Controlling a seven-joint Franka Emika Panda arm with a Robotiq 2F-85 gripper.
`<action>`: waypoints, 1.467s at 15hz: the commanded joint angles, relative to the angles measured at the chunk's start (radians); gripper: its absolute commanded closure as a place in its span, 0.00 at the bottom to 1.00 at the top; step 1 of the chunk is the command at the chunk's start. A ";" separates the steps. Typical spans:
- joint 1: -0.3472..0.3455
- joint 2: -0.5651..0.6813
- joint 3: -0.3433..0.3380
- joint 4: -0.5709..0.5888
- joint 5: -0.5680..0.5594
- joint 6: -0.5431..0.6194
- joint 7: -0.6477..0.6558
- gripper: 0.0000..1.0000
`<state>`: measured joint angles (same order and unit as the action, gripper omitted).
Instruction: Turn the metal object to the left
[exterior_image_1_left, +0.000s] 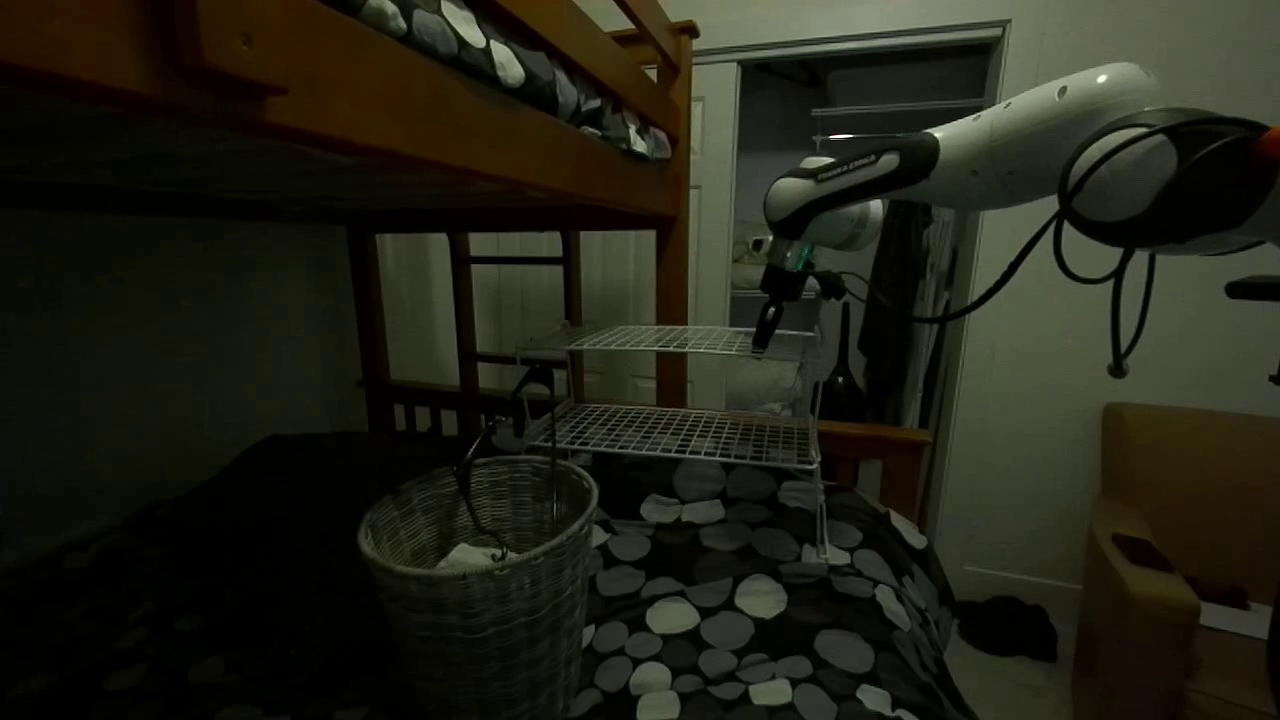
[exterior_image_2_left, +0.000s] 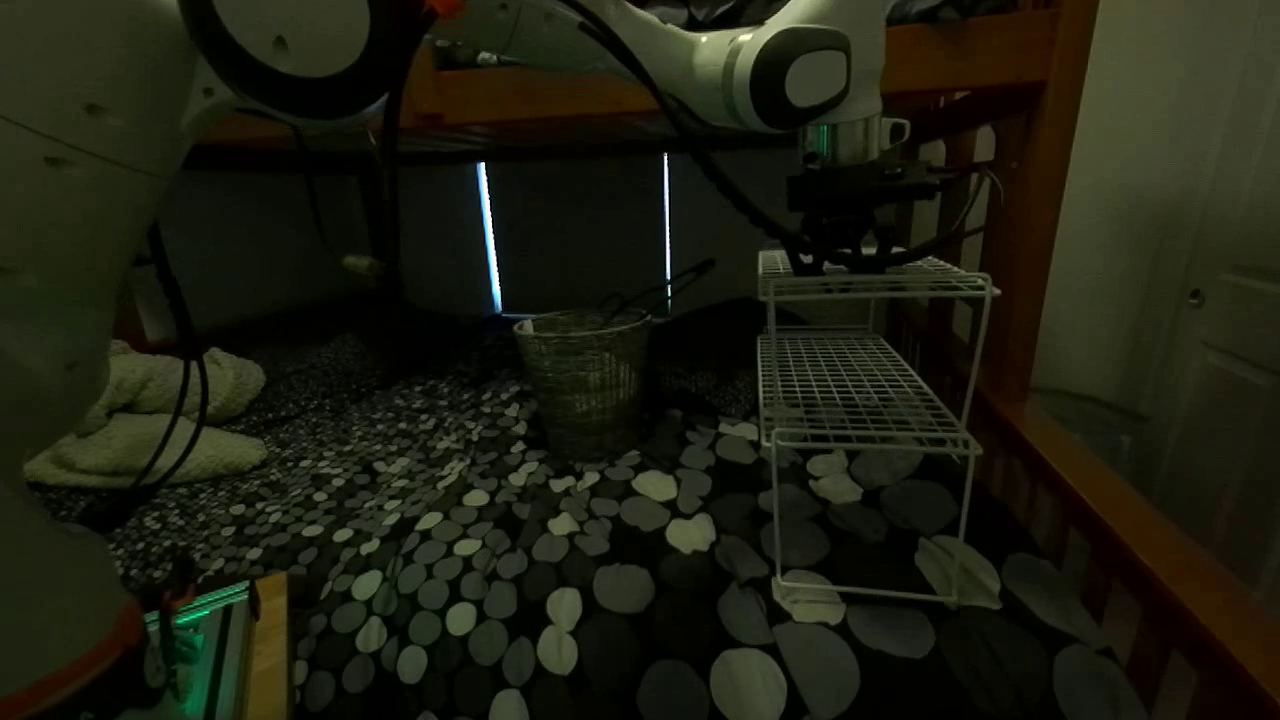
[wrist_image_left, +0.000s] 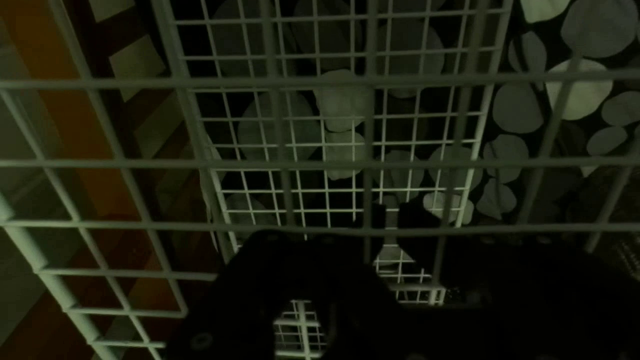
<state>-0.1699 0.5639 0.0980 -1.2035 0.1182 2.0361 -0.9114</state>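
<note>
On the dotted bedspread (exterior_image_2_left: 520, 560), near the wooden footboard (exterior_image_2_left: 1130, 525), the white wire rack (exterior_image_2_left: 860, 385) stands upright on thin legs (exterior_image_2_left: 966, 520), one tier above the other. In both exterior views it is to the right of the woven basket (exterior_image_2_left: 585, 390); the two stand apart. A thin dark item (exterior_image_2_left: 700, 269), too dim to name, sticks up out of the basket.

In an exterior view the white arm (exterior_image_1_left: 1040, 140) extends in from the right, and its gripper (wrist_image_left: 392, 215) points down at the right part of the rack's upper tier (exterior_image_1_left: 650, 340). In the wrist view, wires of that tier cross in front of the black fingertips (wrist_image_left: 379, 215), which sit down in the mesh. The jaws have closed but stand slightly apart; the lower tier (exterior_image_1_left: 680, 435) shows through the narrow gap between them. I cannot tell whether a fingertip touches a wire.

To the near left, the frame of the upper bunk (exterior_image_1_left: 430, 120) hangs over the bed, and farther back a dark ladder (exterior_image_1_left: 463, 310) stands beyond the rack's left end. A tan armchair (exterior_image_1_left: 1190, 480) is on the right, off the bed. In an exterior view, a cream blanket (exterior_image_2_left: 120, 440) lies at the left, partly behind the arm.
</note>
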 joint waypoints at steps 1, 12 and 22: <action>-0.081 -0.087 0.047 -0.005 0.153 -0.008 -0.111 0.96; -0.123 -0.240 -0.010 -0.002 0.028 -0.237 -0.209 0.96; -0.256 -0.515 -0.100 -0.313 0.150 -0.107 -0.251 0.95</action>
<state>-0.3930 0.1961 -0.0011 -1.3722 0.1567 1.8296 -1.1117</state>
